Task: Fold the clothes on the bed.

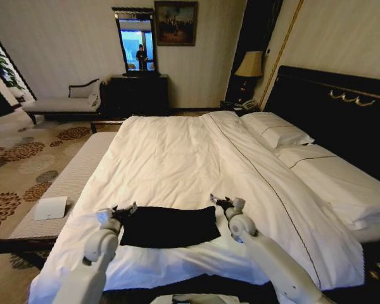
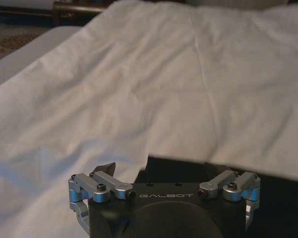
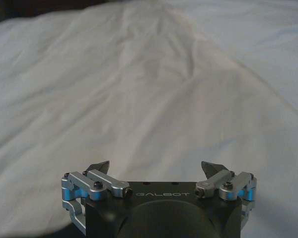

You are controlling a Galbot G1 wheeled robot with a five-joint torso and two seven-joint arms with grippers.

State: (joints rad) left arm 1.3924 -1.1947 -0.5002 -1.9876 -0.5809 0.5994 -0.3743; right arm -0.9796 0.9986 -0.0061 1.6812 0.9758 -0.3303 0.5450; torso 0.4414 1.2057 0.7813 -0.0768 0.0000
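Observation:
The clothes lie as a flat black rectangle on the near part of the bed, on its white duvet. My left gripper hovers at the rectangle's left far corner, open. In the left wrist view this gripper stands with jaws spread over the edge of the black fabric. My right gripper hangs at the right far corner, also open. The right wrist view shows the right gripper with white duvet ahead of its spread fingers.
White pillows and a dark headboard lie to the right. A pale bench with a white box runs along the bed's left side. A chaise, dark dresser and lamp stand by the far wall.

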